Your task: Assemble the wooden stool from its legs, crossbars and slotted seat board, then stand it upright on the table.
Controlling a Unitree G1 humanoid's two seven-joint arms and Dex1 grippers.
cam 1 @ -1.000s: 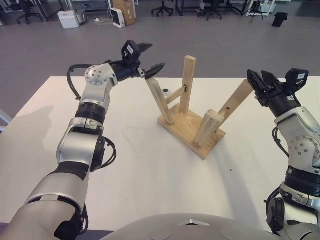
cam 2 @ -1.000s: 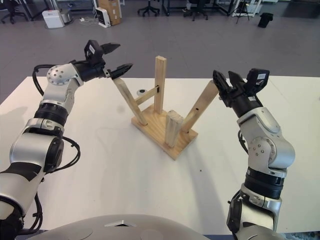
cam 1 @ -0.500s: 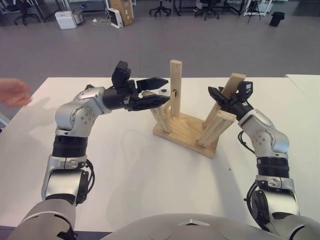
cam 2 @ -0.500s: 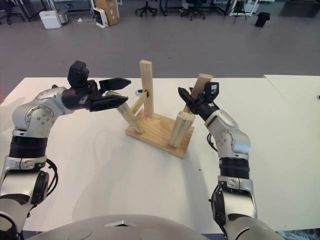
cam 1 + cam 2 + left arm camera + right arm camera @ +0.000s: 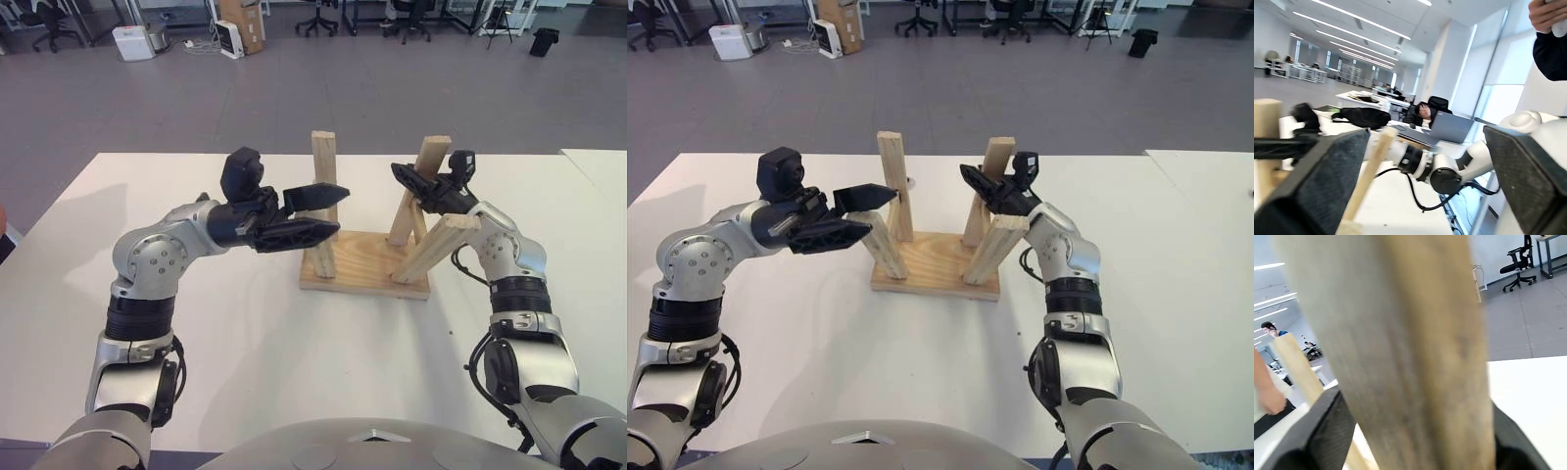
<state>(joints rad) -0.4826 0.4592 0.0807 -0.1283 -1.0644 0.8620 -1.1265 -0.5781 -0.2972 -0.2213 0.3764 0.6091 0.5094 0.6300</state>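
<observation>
Stool (image 5: 364, 245) is lying inverted at bench (image 5: 245, 372) centre: seat board (image 5: 364, 277) is resting flat on the surface, with four legs pointing up from its corners.

Left gripper (image 5: 318, 213) is coming in from 9 o'clock, level with the leg at the board's 8 o'clock corner (image 5: 884, 250). Its jaws are spread wide and held above that leg's upper end, and in the left wrist view the pads (image 5: 1327, 181) are standing clear of the wood.

Right gripper (image 5: 404, 182) is sitting at the top of the leg at the 2 o'clock corner (image 5: 432, 152). In the right wrist view that leg (image 5: 1415, 357) is lying between the jaws, and they appear to be pinching it, though the close view leaves contact uncertain.

Step in hand, as judged: the legs are still leaning and the right arm is working to straighten one of them.

Next move is calling for the right jaws to let go of their leg, then for both arms to draw back, leaving the stool upside down on the bench.
</observation>
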